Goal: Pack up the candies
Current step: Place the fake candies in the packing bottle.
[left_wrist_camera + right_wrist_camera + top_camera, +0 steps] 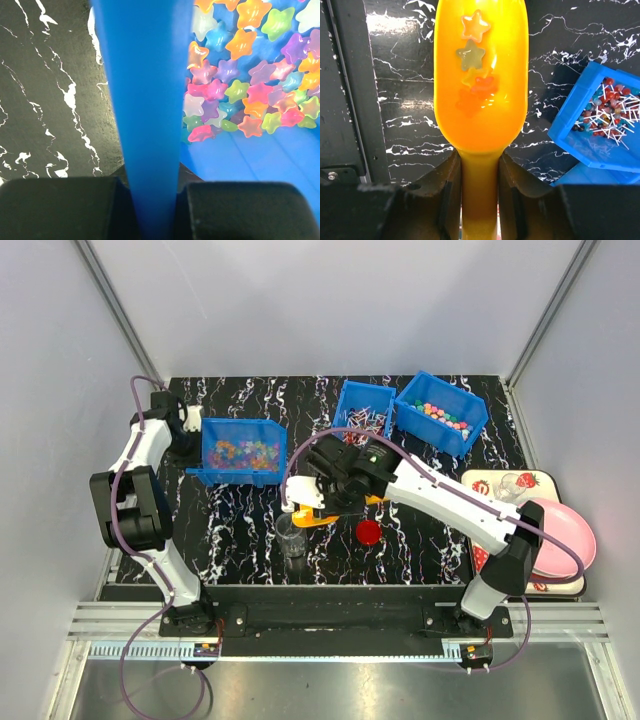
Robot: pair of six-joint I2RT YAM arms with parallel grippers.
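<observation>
Star-shaped candies (240, 75) in many colours fill the left blue bin (240, 478). My left gripper (152, 185) is shut on that bin's left wall (145, 100); in the top view this gripper (190, 445) sits at the bin's left end. My right gripper (480, 170) is shut on the handle of a yellow scoop (480, 115). Several star candies (472, 75) lie in the scoop's bowl. From above, the scoop (312, 514) hangs just right of a clear cup (291, 537), with the right gripper (332, 500) behind it.
A flat red lid (368, 531) lies right of the scoop. Two more blue bins stand at the back: one with red-and-white stick sweets (362, 412), one with small balls (442, 415). A pink plate (570, 540) rests on a strawberry tray (505, 483) at far right.
</observation>
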